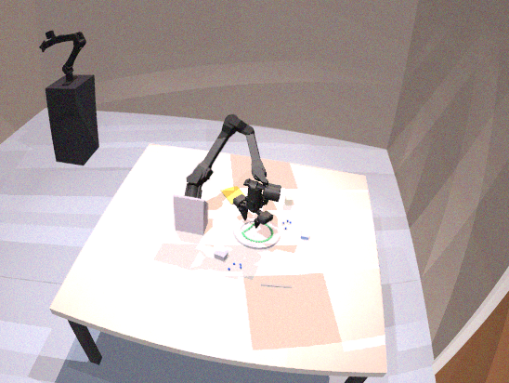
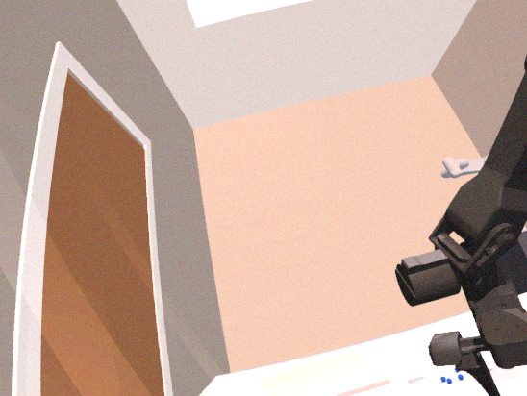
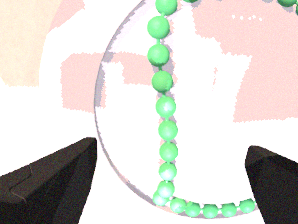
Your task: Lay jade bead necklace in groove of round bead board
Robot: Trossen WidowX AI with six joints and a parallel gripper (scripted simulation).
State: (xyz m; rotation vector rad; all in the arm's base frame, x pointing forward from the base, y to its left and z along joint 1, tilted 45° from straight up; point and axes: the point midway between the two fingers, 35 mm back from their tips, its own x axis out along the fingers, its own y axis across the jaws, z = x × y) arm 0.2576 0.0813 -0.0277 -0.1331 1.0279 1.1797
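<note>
The round bead board (image 1: 258, 245) (image 3: 127, 125) is a pale disc on the table, with a thin curved groove line. The jade bead necklace (image 1: 257, 241) (image 3: 165, 106) is a string of green beads on it. Its front and right part follows the round outline; on the left a nearly straight run cuts across inside the groove's curve, meeting the rest at a sharp corner in the lower part of the wrist view. My gripper (image 1: 251, 222) (image 3: 173, 152) is open and low over the board, its fingers on either side of the straight run. The exterior view does not show the board or necklace.
A pale upright panel (image 1: 189, 215) stands left of the board, a yellow piece (image 1: 233, 194) behind it. A grey block (image 1: 221, 256), a blue block (image 1: 305, 236), a beige block (image 1: 289, 201), a thin rod (image 1: 276, 286) and small blue beads (image 1: 241, 266) lie around.
</note>
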